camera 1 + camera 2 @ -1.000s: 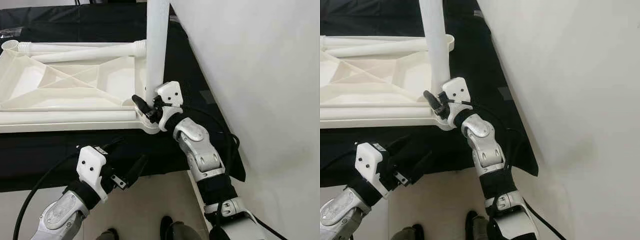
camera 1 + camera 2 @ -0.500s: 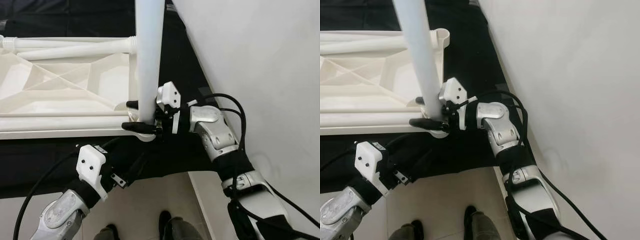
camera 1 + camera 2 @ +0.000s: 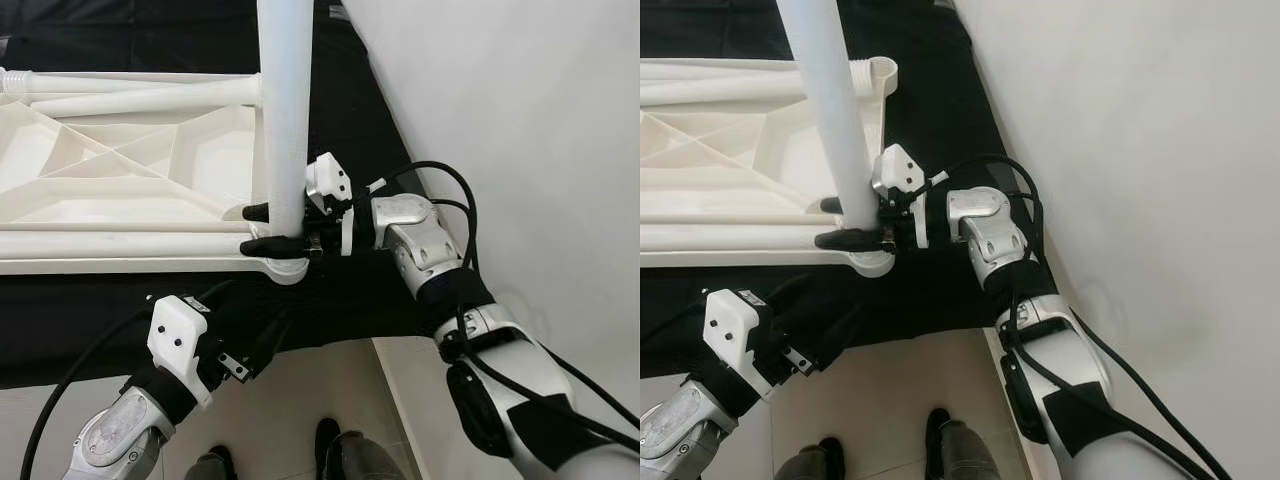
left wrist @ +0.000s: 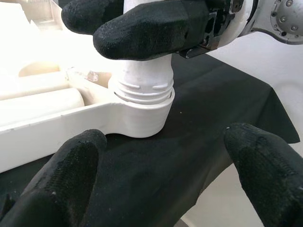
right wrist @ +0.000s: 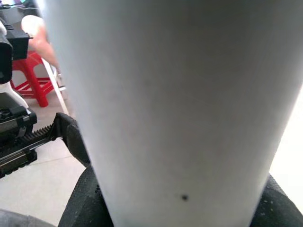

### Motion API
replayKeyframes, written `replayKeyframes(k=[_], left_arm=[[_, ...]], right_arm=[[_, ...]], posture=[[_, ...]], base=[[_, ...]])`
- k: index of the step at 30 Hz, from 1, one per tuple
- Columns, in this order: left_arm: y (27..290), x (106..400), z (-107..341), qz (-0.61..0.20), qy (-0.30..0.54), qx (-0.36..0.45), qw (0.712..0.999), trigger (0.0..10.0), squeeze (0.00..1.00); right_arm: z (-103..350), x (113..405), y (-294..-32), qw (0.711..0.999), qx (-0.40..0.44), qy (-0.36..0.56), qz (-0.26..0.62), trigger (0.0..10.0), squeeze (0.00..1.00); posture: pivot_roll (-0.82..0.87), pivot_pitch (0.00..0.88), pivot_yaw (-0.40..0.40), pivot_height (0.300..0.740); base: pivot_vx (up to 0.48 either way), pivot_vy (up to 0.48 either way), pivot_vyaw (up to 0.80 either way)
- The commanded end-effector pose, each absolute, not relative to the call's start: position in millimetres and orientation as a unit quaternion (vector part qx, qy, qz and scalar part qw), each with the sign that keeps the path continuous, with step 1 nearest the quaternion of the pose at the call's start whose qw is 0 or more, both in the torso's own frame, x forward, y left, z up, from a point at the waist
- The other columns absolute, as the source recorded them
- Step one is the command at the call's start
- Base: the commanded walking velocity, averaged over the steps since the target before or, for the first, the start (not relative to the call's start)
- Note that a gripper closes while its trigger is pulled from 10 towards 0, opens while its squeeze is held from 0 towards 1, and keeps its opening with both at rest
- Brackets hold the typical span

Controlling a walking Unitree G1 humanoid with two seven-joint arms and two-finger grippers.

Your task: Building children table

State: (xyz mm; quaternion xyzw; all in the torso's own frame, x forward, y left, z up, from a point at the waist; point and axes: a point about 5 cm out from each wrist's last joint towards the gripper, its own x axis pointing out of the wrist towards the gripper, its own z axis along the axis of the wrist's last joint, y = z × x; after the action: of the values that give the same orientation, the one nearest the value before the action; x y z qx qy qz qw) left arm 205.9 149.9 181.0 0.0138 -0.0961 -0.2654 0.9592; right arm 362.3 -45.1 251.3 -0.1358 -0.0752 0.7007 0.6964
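The children's table top (image 3: 120, 190) lies upside down on a black-draped worktop (image 3: 360, 120), ribbed underside up, with loose white legs (image 3: 150, 98) lying along its far edge. One table leg (image 3: 285, 110) stands upright in the near right corner socket (image 4: 142, 113) — the left wrist view shows its threaded end partly seated, with thread rings visible above the socket rim.

The right claw (image 3: 262, 228) is clamped around that leg just above the socket, one finger on either side. The left claw (image 3: 262, 345) is held over the worktop's front edge, fingers spread wide and holding nothing.

Risk, as judged: the thread is not fully home. If the leg leans while being turned, it may cross-thread or jam. The smooth plastic may also slip in the grip. The top sits near the worktop edge and is unbraced — twisting force could shift it.
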Motion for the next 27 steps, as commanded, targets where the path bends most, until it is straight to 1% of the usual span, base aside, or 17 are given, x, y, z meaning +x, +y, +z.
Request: replayKeyframes(k=[1, 2, 5, 6, 7, 8, 9, 10, 11, 13, 14, 15, 20, 21, 25, 26, 27], left_arm=[[150, 202, 178, -0.269, -0.083, 0.017, 0.959, 10.0, 0.00], [150, 202, 178, -0.269, -0.082, 0.017, 0.959, 10.0, 0.00], [151, 202, 178, -0.268, -0.082, 0.017, 0.960, 10.0, 0.00], [151, 202, 178, -0.268, -0.082, 0.017, 0.960, 10.0, 0.00], [152, 201, 177, -0.268, -0.081, 0.017, 0.960, 10.0, 0.00], [153, 201, 177, -0.267, -0.080, 0.017, 0.960, 10.0, 0.00], [153, 201, 177, -0.267, -0.079, 0.017, 0.960, 10.0, 0.00], [154, 201, 177, -0.267, -0.079, 0.016, 0.960, 10.0, 0.00], [154, 201, 177, -0.267, -0.079, 0.016, 0.960, 10.0, 0.00], [155, 203, 177, -0.269, -0.076, 0.014, 0.960, 10.0, 0.00], [155, 203, 177, -0.269, -0.076, 0.014, 0.960, 10.0, 0.00], [156, 203, 177, -0.271, -0.074, 0.013, 0.960, 10.0, 0.00], [153, 206, 174, -0.278, -0.071, 0.010, 0.958, 10.0, 0.00], [152, 206, 174, -0.280, -0.071, 0.010, 0.957, 10.0, 0.00], [152, 206, 174, -0.280, -0.072, 0.010, 0.957, 10.0, 0.00], [153, 205, 174, -0.277, -0.073, 0.011, 0.958, 10.0, 0.00], [153, 205, 174, -0.277, -0.073, 0.011, 0.958, 10.0, 0.00]], right_arm=[[246, 362, -44, 0.700, -0.117, -0.075, 0.701, 0.0, 0.00], [246, 363, -45, 0.708, -0.115, -0.078, 0.692, 0.0, 0.00], [234, 370, -49, 0.785, -0.096, -0.082, 0.607, 0.0, 0.00], [234, 370, -49, 0.785, -0.096, -0.082, 0.607, 0.0, 0.00], [227, 371, -50, 0.814, -0.083, -0.076, 0.570, 0.0, 0.00], [213, 376, -50, 0.884, -0.057, -0.057, 0.460, 0.0, 0.00], [203, 379, -53, 0.924, -0.042, -0.042, 0.377, 0.0, 0.00], [197, 380, -55, 0.945, -0.035, -0.032, 0.323, 0.0, 0.00], [197, 380, -55, 0.945, -0.035, -0.032, 0.323, 0.0, 0.00], [163, 341, -36, 0.939, -0.034, 0.006, 0.342, 0.0, 0.00], [163, 341, -36, 0.939, -0.034, 0.006, 0.342, 0.0, 0.00], [158, 327, -30, 0.940, -0.027, 0.015, 0.340, 0.0, 0.00], [171, 343, -27, 0.948, -0.038, -0.006, 0.317, 0.0, 0.00], [175, 347, -26, 0.946, -0.040, -0.010, 0.320, 10.0, 0.00], [178, 349, -25, 0.946, -0.042, -0.012, 0.322, 10.0, 0.00], [187, 351, -21, 0.939, -0.036, -0.032, 0.340, 10.0, 0.82], [187, 351, -21, 0.939, -0.036, -0.032, 0.340, 10.0, 0.82]], posture=[[0.14, 0.331, -0.120, 0.740], [0.14, 0.331, -0.120, 0.740], [0.13, 0.336, -0.119, 0.740], [0.13, 0.336, -0.119, 0.740], [0.13, 0.336, -0.119, 0.740], [0.13, 0.336, -0.112, 0.740], [0.13, 0.336, -0.109, 0.740], [0.13, 0.336, -0.109, 0.740], [0.13, 0.336, -0.109, 0.740], [0.14, 0.355, -0.074, 0.740], [0.14, 0.355, -0.074, 0.740], [0.12, 0.333, -0.064, 0.740], [0.12, 0.318, -0.066, 0.740], [0.12, 0.316, -0.070, 0.740], [0.12, 0.316, -0.070, 0.740], [0.14, 0.308, -0.082, 0.740], [0.14, 0.308, -0.082, 0.740]], base=[[0.000, 0.000, 0.00], [0.000, 0.000, 0.00], [0.000, 0.000, 0.00], [0.000, 0.000, 0.00], [0.000, 0.000, 0.00], [0.000, 0.000, 0.00], [0.000, 0.000, 0.00], [0.000, 0.000, 0.00], [0.000, 0.000, 0.00], [0.000, 0.000, 0.00], [0.000, 0.000, 0.00], [0.000, 0.000, 0.00], [0.000, 0.000, 0.00], [0.000, 0.000, 0.00], [0.000, 0.000, 0.00], [0.000, 0.000, 0.00], [0.000, 0.000, 0.00]])
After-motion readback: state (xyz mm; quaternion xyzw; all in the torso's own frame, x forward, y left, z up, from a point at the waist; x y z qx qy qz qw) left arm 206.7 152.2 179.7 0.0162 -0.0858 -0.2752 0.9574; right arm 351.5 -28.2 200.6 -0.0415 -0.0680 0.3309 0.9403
